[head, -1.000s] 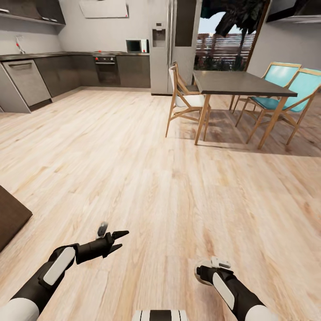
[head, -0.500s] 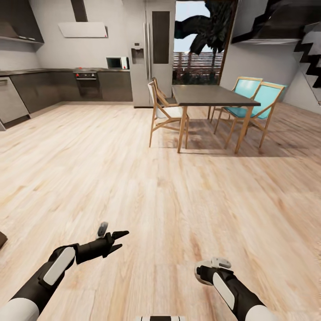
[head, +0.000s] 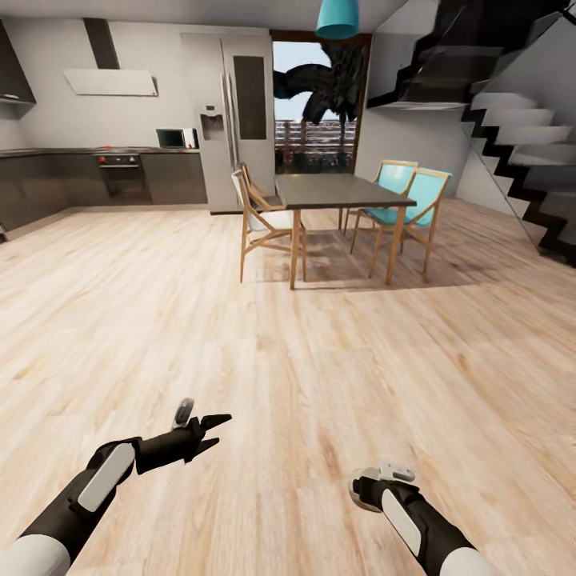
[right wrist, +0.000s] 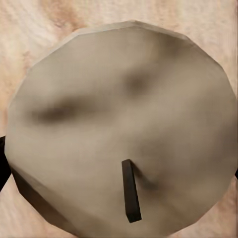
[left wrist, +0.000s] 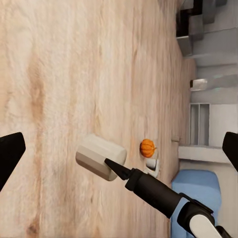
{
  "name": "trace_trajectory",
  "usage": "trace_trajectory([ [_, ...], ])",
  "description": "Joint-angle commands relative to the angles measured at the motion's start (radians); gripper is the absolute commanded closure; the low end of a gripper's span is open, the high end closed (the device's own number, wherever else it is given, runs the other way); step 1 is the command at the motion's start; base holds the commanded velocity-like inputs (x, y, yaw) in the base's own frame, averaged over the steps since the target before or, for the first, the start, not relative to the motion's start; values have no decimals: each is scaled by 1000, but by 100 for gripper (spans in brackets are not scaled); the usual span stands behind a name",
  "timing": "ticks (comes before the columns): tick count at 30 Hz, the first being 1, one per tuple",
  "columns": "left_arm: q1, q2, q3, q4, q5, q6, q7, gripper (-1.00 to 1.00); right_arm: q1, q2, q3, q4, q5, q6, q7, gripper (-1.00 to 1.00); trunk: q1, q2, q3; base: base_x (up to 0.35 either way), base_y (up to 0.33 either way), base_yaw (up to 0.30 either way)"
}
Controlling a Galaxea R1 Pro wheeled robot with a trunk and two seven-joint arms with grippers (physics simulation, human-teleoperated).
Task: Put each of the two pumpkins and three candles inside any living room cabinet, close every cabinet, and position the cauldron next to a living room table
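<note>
Right gripper point(head: 382, 474) was pinching 1 candle point(right wrist: 124, 129). Left gripper point(head: 214, 428) had its jaws spread, empty, 1 pumpkin point(left wrist: 147, 148) on the floor point(head: 320, 360).

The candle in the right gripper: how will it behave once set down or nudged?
The candle looks short and wide with a flat end, so stood upright it likely will not tip. Laid on its round side it would probably roll across the smooth floor. Its thin wick might bend.
</note>
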Motion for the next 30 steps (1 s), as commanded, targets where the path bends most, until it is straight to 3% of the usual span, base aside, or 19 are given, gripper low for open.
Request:
trace_trajectory([
  [1,0,1,-2,0,2,2,-2,-100,0,-1,8,-2,-10,3,-9,100,-1,0,3,0,0,-105],
  [6,0,1,-2,0,1,2,-2,-100,0,-1,8,-2,-10,3,-9,100,-3,1,23,0,0,-92],
  [16,0,1,-2,0,2,2,-2,-100,0,-1,8,-2,-11,3,-9,100,-7,4,61,0,0,-272],
  [30,0,1,-2,0,3,2,-2,-100,0,-3,7,0,-12,3,-9,100,-61,102,105,0,0,-289],
])
